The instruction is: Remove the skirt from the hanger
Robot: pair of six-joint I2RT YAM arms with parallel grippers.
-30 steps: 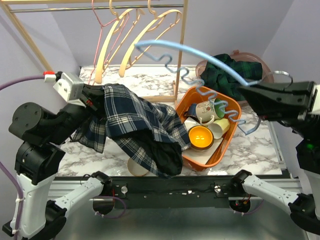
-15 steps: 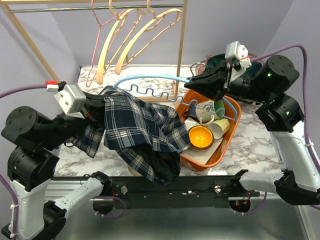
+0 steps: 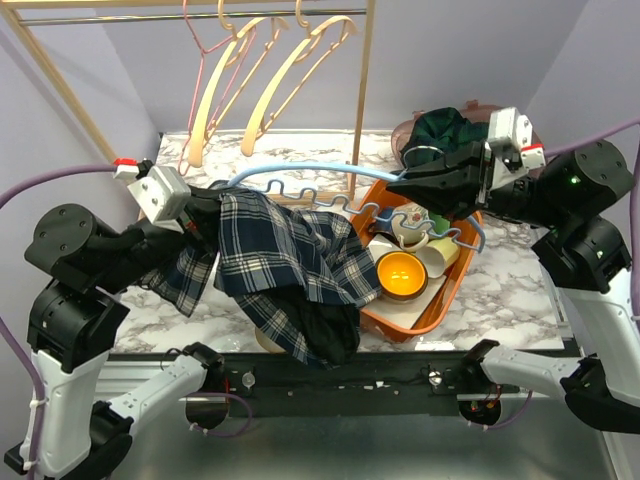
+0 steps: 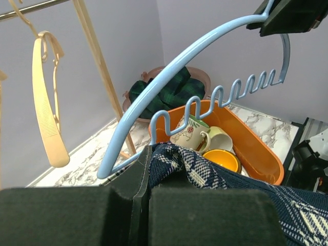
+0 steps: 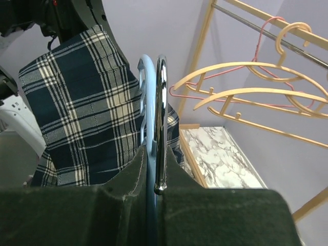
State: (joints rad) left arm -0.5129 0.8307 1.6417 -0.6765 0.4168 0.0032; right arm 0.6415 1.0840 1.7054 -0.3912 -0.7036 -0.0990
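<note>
The navy plaid skirt hangs bunched from my left gripper, which is shut on its top edge; the left wrist view shows the cloth pinched at the gripper. My right gripper is shut on the light blue hanger near its chrome hook. The hanger arcs in the air from the skirt's top to above the orange bin. Its left end sits right beside the held cloth; I cannot tell whether they touch. The skirt fills the left of the right wrist view, behind the gripper.
An orange bin holds mugs and a yellow bowl under the hanger's right end. A pink basket with green plaid cloth stands behind. A wooden rack with several hangers stands at the back.
My right gripper swung in from the far right to above the bin, bringing the hanger lower and leftward to the skirt's top. My left gripper shifted slightly right with the skirt.
</note>
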